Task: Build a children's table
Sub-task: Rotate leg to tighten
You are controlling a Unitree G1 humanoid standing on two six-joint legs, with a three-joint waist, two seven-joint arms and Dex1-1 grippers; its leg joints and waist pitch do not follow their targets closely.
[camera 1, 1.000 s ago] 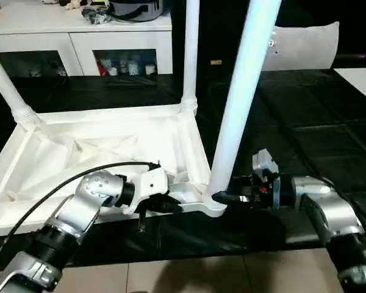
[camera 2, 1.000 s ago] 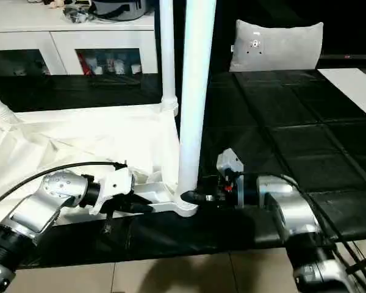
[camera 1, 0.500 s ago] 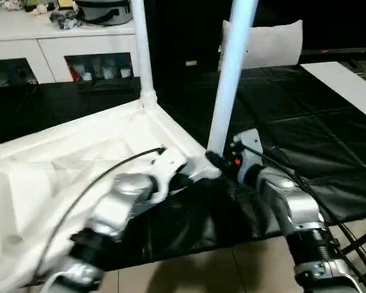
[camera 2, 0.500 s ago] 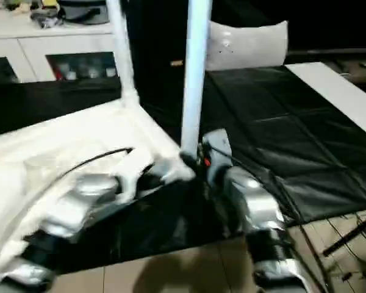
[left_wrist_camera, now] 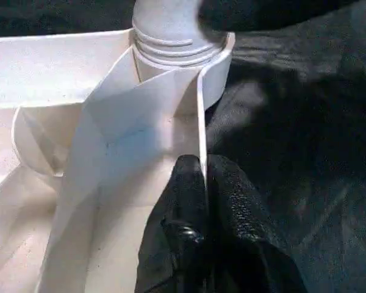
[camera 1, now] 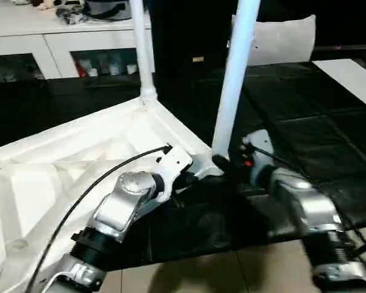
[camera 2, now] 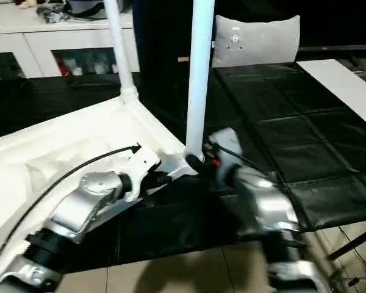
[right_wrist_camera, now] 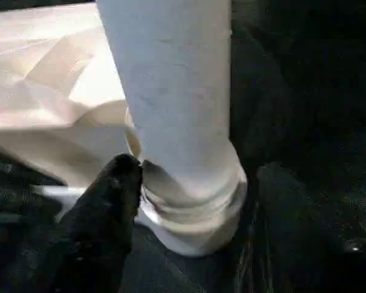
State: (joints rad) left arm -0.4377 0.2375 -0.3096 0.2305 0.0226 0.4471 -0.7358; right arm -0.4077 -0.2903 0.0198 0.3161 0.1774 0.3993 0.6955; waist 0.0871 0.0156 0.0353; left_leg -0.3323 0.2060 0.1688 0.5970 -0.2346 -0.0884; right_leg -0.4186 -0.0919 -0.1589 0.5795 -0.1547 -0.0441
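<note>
Left wrist view: our left gripper (left_wrist_camera: 202, 183) pinches the table top's (camera 1: 61, 165) thin rim wall, just below the corner socket (left_wrist_camera: 177, 52).
Right gripper (right_wrist_camera: 189, 177): we cup the near leg's (camera 1: 232, 85) base; grip state unclear.
Far leg (camera 1: 141, 49): upright, beyond both grippers.

Smooth white plastic table (camera 1: 79, 152), glossy tubular leg (camera 1: 232, 91), matt black textured fingers (left_wrist_camera: 189, 226), silver metal forearm (camera 1: 305, 207)

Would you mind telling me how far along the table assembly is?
Two legs stand in the upturned tabletop: the far leg and the near leg. The left hand clamps the rim while the right hand works at the near leg's base. Other corners aren't visible.
</note>
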